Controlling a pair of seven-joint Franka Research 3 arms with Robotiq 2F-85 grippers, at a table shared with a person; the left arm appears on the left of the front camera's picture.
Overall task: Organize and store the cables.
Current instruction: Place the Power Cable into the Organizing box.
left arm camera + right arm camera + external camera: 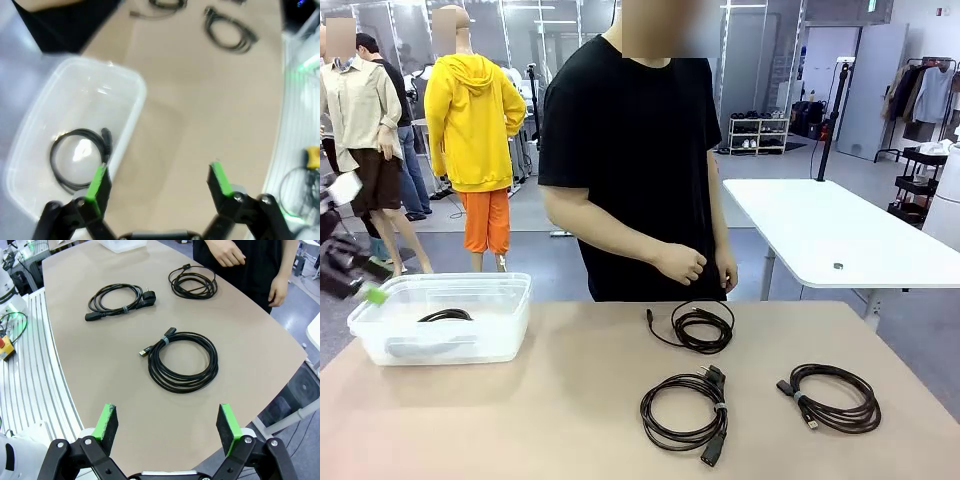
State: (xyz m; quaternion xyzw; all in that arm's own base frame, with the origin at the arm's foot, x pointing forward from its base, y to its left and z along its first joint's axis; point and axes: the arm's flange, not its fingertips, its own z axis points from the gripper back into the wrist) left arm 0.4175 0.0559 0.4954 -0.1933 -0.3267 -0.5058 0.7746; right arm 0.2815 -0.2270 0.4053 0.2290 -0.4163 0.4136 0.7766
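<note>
Front view, from the left: a clear plastic bin sits on the tan table with one coiled cable lying inside, and the left wrist view has the left gripper hanging over the bin's rim, green pads spread wide and nothing between them. Further right, three coils lie loose on the table, apart from one another: the far coil just in front of the person, the near coil, and the right-hand coil. Right wrist view shows the right gripper above the table edge, jaws apart and empty, the right-hand coil beyond it.
</note>
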